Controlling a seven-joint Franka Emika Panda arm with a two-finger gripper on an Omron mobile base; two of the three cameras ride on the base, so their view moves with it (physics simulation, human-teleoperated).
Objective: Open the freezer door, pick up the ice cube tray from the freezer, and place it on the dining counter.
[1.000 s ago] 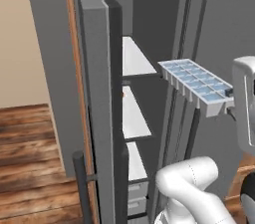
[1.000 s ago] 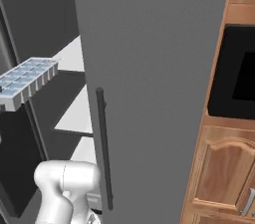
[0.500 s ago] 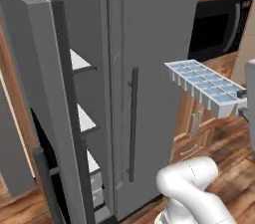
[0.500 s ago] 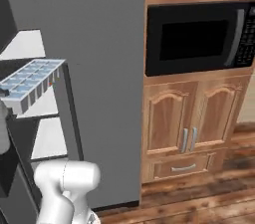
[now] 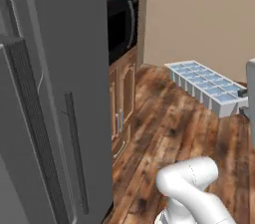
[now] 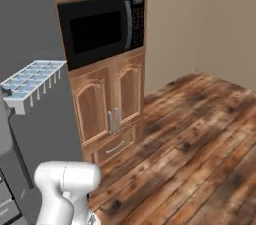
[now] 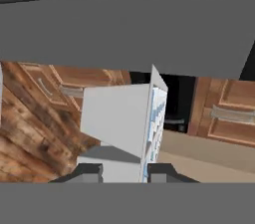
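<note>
The ice cube tray [image 5: 205,86] is held level in the air, clear of every surface. In the left base view its near end meets the hand at the right edge; in the right base view the ice cube tray [image 6: 32,80] sits at the left edge, its near end at the arm. In the hand view the ice cube tray [image 7: 124,133] stands edge-on between the fingers [image 7: 92,171], which are closed narrowly on its short end, with the gripper [image 7: 123,173] at the bottom centre.

Clearances:
- Below and ahead of the tray lies open wood floor [image 5: 164,133], running to the beige wall [image 5: 199,14]. The floor [image 6: 200,134] is free of obstacles to the right.
- To the left stands the grey fridge door [image 5: 64,93] with its vertical handle [image 5: 77,153]. The edge of the freezer door [image 5: 30,128] projects at the near left.
- The microwave [image 6: 102,26] and the wood cabinet doors [image 6: 112,104] below it sit beyond the tray, apart from it.

Change from the earlier frames: both base views have swung to the right. The freezer interior and shelves, visible one second ago, have left the picture; the microwave column, wall and open floor have come in. The tray keeps the same place relative to the arm.
</note>
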